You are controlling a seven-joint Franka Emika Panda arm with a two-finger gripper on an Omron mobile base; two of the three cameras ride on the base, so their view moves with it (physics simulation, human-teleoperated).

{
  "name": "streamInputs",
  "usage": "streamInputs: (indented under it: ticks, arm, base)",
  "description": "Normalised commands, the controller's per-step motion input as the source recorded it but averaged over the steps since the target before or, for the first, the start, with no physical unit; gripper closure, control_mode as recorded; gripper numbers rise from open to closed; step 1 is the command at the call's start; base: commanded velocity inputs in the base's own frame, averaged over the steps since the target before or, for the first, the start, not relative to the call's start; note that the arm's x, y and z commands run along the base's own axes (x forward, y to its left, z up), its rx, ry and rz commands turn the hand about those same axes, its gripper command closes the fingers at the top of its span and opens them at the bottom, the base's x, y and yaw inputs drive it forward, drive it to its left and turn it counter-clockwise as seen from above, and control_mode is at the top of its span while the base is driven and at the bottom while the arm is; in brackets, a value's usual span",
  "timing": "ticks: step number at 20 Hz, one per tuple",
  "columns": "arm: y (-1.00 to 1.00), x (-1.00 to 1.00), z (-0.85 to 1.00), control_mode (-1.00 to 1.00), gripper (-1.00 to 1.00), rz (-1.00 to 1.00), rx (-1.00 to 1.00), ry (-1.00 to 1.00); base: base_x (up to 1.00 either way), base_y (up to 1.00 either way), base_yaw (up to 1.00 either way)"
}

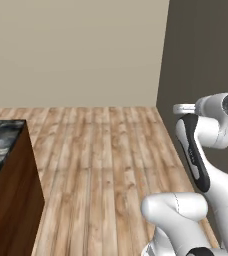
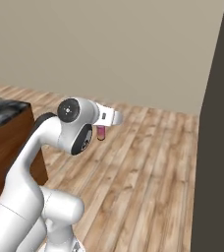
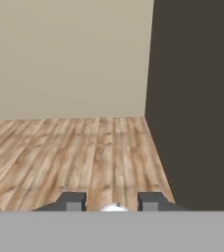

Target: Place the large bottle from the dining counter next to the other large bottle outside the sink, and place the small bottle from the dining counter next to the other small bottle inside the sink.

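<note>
Here the hand is closed on the small bottle — pink, hanging just beneath it.

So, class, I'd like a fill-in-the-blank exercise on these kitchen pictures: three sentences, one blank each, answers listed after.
1. The small bottle hanging under the pincer is ____ in colour.
2. The floor is laid with ____ planks.
3. The dining counter has a marbled top and a base of reddish ____.

Missing words: pink; wooden; wood
</note>
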Motion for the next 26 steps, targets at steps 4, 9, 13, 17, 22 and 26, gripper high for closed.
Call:
streamInputs:
  ticks: [4, 9, 13, 17, 22, 26]
  arm:
    - [0.0, 0.0, 0.0, 1.0, 1.0, 0.0, 0.0, 0.0]
    - [0.0, 0.0, 0.0, 1.0, 1.0, 0.0, 0.0, 0.0]
    - [0.0, 0.0, 0.0, 1.0, 1.0, 0.0, 0.0, 0.0]
    - [0.0, 0.0, 0.0, 1.0, 1.0, 0.0, 0.0, 0.0]
    - [0.0, 0.0, 0.0, 1.0, 1.0, 0.0, 0.0, 0.0]
    - [0.0, 0.0, 0.0, 1.0, 1.0, 0.0, 0.0, 0.0]
  base:
    - [-1.0, 0.22, 0.0]
    - [-1.0, 0.41, 0.0]
    - [-1.0, 0.63, -0.03]
    - [-0.94, 0.77, -0.06]
    - [-0.92, 0.79, -0.08]
    - [-0.7, 0.79, -0.12]
